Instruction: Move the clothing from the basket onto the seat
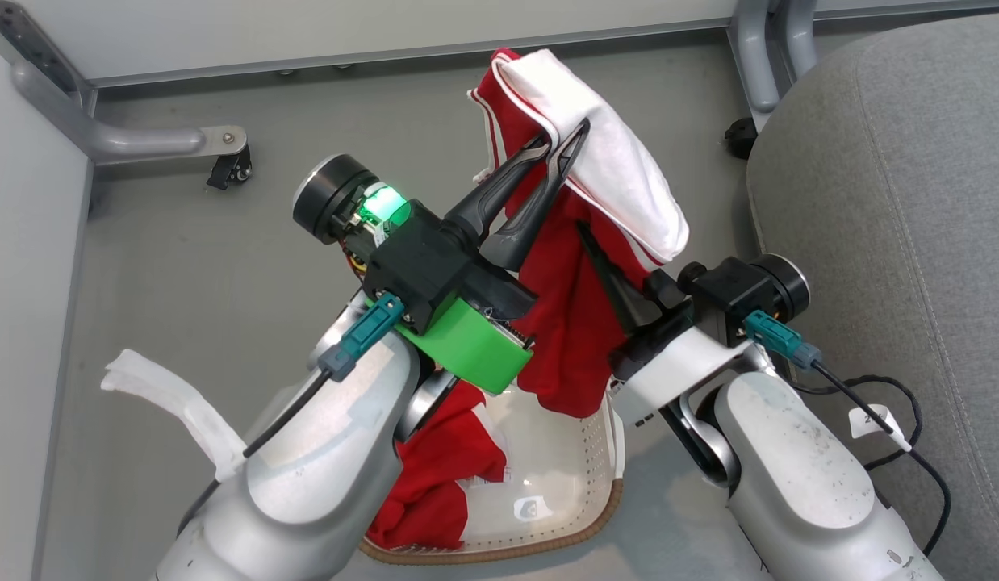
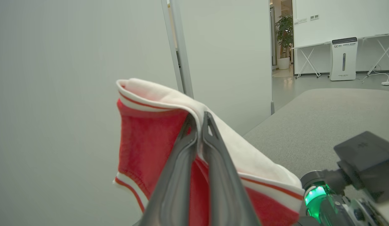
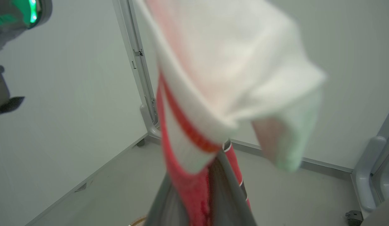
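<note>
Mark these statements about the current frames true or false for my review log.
1. The left hand pinches the red and white sports garment, lifted above the cream perforated plastic basket. True.
2. The right hand stands open, clear of the cloth. False: it is shut on that garment's red fabric.
3. The basket holds nothing. False: a second red garment lies inside.
4. The grey fabric seat cushion stands on the robot's right side of the basket. True.

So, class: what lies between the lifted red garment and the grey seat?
In the head view, a strip of bare floor separates the garment from the seat; lower down, the right arm's black wrist sits in that gap.
</note>
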{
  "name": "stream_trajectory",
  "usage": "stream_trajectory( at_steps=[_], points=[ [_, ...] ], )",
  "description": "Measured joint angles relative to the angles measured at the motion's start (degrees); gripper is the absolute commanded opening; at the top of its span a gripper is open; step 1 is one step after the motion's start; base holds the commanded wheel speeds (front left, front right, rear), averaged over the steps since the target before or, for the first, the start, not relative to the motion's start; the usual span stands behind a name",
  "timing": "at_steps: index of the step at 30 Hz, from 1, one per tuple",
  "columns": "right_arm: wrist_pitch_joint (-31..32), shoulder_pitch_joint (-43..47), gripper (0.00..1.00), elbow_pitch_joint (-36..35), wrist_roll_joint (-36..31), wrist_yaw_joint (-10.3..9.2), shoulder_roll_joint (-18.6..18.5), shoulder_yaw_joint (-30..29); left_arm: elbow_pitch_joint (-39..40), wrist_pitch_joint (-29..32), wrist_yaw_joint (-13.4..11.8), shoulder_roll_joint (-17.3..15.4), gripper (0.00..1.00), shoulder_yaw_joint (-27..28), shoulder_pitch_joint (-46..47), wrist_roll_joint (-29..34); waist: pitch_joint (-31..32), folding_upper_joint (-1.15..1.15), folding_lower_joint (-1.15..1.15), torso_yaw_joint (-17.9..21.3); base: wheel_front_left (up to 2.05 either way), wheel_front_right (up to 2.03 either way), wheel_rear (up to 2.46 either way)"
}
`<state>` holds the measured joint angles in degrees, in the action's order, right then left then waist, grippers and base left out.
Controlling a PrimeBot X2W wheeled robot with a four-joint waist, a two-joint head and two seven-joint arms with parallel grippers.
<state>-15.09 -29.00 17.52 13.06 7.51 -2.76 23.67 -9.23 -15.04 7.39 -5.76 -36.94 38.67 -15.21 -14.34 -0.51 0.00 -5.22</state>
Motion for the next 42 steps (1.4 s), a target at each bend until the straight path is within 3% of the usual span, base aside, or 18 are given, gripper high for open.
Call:
stream_trajectory(
  at_steps=[7, 8, 9, 27, 42],
  points=[
    [0.00, 0.92, 0.00, -1.78, 0.20, 0.00, -0.01, -0.68, -0.90, -0.01, 0.00, -0.04, 0.00, 0.11, -1.07, -0.30, 0.33, 0.00, 0.00, 0.71, 0.00, 0.00, 0.00],
    [0.00, 1.05, 0.00, -2.00, 0.32, 0.00, -0.02, -0.83, -0.99, 0.00, 0.00, -0.03, 0.44, 0.23, -1.25, -0.30, 0.39, 0.00, 0.00, 0.81, 0.00, 0.00, 0.00],
    [0.00, 1.10, 0.00, -2.21, 0.44, 0.00, -0.01, -1.03, -1.04, -0.01, 0.01, 0.00, 1.00, 0.34, -1.41, -0.29, 0.45, 0.00, 0.00, 0.89, 0.00, 0.00, 0.00],
    [0.00, 1.94, 0.00, -3.69, -0.81, 0.00, -0.01, -7.23, -1.26, -0.01, 0.01, -0.53, 1.00, 1.48, -4.24, 1.77, 0.69, 0.00, 0.00, 1.72, 0.00, 0.00, 0.00],
    [0.01, 6.16, 0.00, -7.50, -2.33, 0.00, -0.02, -12.81, -0.32, -0.09, 0.00, -2.54, 1.00, 2.09, -6.87, 2.76, 0.16, 0.00, 0.00, 8.60, 0.00, 0.00, 0.00]
  ],
)
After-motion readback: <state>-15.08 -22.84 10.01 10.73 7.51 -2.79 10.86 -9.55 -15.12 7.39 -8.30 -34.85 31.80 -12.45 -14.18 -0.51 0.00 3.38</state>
